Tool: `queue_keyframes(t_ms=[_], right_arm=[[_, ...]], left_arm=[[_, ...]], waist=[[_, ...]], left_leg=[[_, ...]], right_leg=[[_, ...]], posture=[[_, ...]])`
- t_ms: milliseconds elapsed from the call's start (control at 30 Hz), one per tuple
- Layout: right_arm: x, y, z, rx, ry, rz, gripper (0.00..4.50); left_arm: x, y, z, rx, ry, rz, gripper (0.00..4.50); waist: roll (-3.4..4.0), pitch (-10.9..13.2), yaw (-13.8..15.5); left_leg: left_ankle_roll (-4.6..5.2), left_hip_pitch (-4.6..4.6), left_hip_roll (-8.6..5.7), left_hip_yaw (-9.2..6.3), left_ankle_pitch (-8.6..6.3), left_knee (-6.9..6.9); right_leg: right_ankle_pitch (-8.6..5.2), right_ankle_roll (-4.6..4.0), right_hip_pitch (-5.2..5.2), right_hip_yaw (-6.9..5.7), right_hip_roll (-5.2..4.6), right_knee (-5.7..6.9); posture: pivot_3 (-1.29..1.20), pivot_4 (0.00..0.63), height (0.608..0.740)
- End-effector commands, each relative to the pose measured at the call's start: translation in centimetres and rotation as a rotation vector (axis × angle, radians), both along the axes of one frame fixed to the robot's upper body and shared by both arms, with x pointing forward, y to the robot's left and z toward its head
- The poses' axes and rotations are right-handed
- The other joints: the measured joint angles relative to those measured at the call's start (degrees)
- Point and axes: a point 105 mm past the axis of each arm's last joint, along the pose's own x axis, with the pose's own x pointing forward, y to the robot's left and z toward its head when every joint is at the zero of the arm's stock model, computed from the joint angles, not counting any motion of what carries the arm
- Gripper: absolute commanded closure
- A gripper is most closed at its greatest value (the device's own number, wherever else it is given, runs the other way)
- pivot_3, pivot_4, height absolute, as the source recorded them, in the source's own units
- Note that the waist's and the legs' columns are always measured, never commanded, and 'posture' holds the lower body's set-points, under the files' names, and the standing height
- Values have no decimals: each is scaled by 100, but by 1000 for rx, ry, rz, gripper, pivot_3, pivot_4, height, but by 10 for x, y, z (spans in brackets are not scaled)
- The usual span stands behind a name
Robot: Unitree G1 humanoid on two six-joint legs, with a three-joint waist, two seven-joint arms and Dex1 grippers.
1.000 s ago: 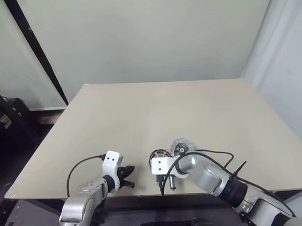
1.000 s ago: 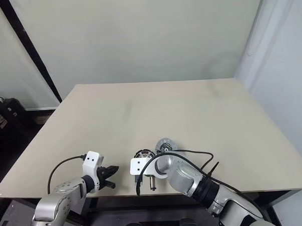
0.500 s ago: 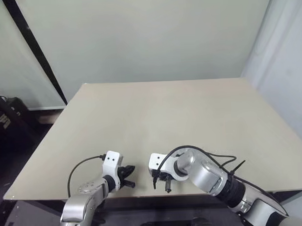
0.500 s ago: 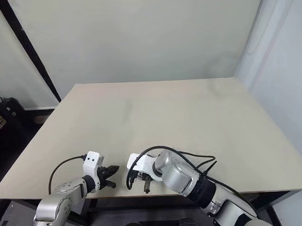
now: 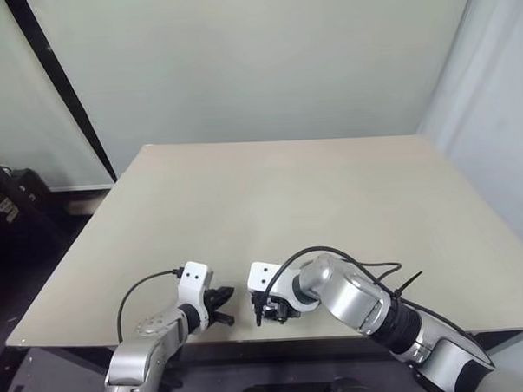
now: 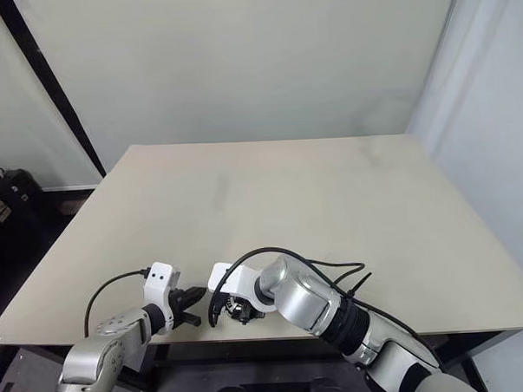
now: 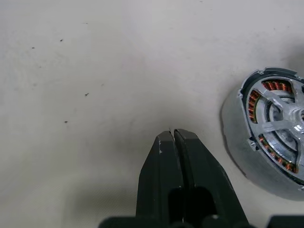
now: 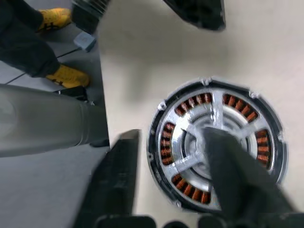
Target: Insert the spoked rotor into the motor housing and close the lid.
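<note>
Housing (image 8: pixel 216 145) sat at the near edge of the bench (image 5: pixel 331 202), between the two arms, with its own spokes showing over its copper windings. Directly above it hung the right tool (image 8: pixel 178 156), pointing steeply down, fingers spread and gripping nothing, one finger over the hub and the other outside the rim. Just beside the housing, the left tool (image 7: pixel 174 142) rested pinched shut and empty. Judging by this, the right arm was nearer; where the lid lay I couldn't tell.
</note>
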Motion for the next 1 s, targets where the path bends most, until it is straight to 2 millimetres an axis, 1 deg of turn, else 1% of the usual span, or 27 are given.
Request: queue_keyframes(t_ms=[33, 100, 133, 267, 367, 433, 500, 567, 633, 700, 767, 800, 900, 1000], right_arm=[[-7, 9, 22, 62, -58, 73, 947], [-9, 10, 31, 85, -68, 85, 219], [-9, 10, 36, 103, -79, 84, 46], [1, 3, 56, 173, -127, 36, 46], [18, -11, 69, 243, -154, -98, 46], [33, -25, 78, 286, -199, -201, 46], [56, -51, 89, 311, -280, -337, 46], [67, -67, 93, 317, -318, -408, 46], [76, -86, 93, 288, -372, -461, 46], [84, -112, 88, 223, -425, -517, 46], [87, -127, 83, 171, -446, -536, 46], [86, -135, 77, 125, -458, -527, 46], [82, -152, 59, 32, -438, -518, 46], [74, -162, 39, -31, -386, -494, 46]], left_arm=[[4, -1, 9, 7, -45, -7, 4500], [4, -1, 9, 7, -44, -9, 4500], [4, -1, 9, 7, -44, -11, 4500], [4, -1, 10, 6, -49, -17, 4500], [4, -1, 12, -4, -61, -25, 4500], [1, -1, 13, -15, -79, -55, 4500], [-7, -2, 14, -27, -114, -142, 4500], [-15, -2, 19, -76, -159, -209, 4500], [-28, -3, 23, -119, -181, -306, 4500], [-39, 3, 23, -136, -169, -369, 4500], [-42, 7, 22, -140, -168, -386, 4500], [-42, 10, 23, -138, -171, -388, 4500], [-41, 13, 24, -142, -176, -388, 4500], [-40, 12, 26, -145, -180, -395, 4500]], waist=[[0, 0, -2], [0, 0, -2], [0, 0, -2], [0, 0, 0], [-1, 0, 0], [-1, 0, 0], [-1, 0, -1], [1, 1, -1], [3, 2, -3], [5, 1, -2], [7, 2, 3], [9, 3, 3], [8, 3, 0], [7, 3, -2]], left_leg=[[0, -2, 0, 0, 0, 0], [0, -2, 0, 1, 0, 0], [0, -2, 1, 1, 0, 0], [-1, -1, 2, 0, 0, 1], [-3, -2, 0, 0, -2, 3], [-2, -2, 0, 0, -1, 3], [-2, -6, 0, 2, -1, 0], [-2, -14, 0, 5, -1, -1], [-1, -23, 0, 9, -1, -2], [0, -42, 1, 12, 0, -2], [3, -79, 2, 11, 2, 4], [4, -85, 0, 11, 3, 6], [8, -95, -3, 14, 4, 9], [10, -93, -2, 16, 4, 10]], right_leg=[[0, 0, -1, 0, 0, -1], [0, 0, -1, 1, 0, -1], [0, 0, -1, 1, 0, -1], [-1, -2, -1, -1, 0, 0], [-2, -3, 0, 0, -1, -1], [-2, -3, 0, 0, -2, -2], [-2, -4, -3, 1, -3, -4], [-7, -13, -12, 2, -3, -5], [-8, -15, -21, 3, -5, -7], [-8, -15, -40, 3, -5, -7], [-5, -19, -78, 1, -4, -4], [-5, -20, -81, 2, -5, -4], [-4, -18, -78, 4, -8, -5], [-4, -18, -74, 5, -7, -5]], posture=[[0, 0, 740], [0, 0, 740], [0, 0, 740], [0, 0, 740], [0, 0, 740], [0, 0, 740], [0, 0, 740], [0, 0, 740], [0, 0, 740], [0, 0, 740], [0, 0, 740], [0, 0, 740], [0, 0, 740], [0, 0, 740]])
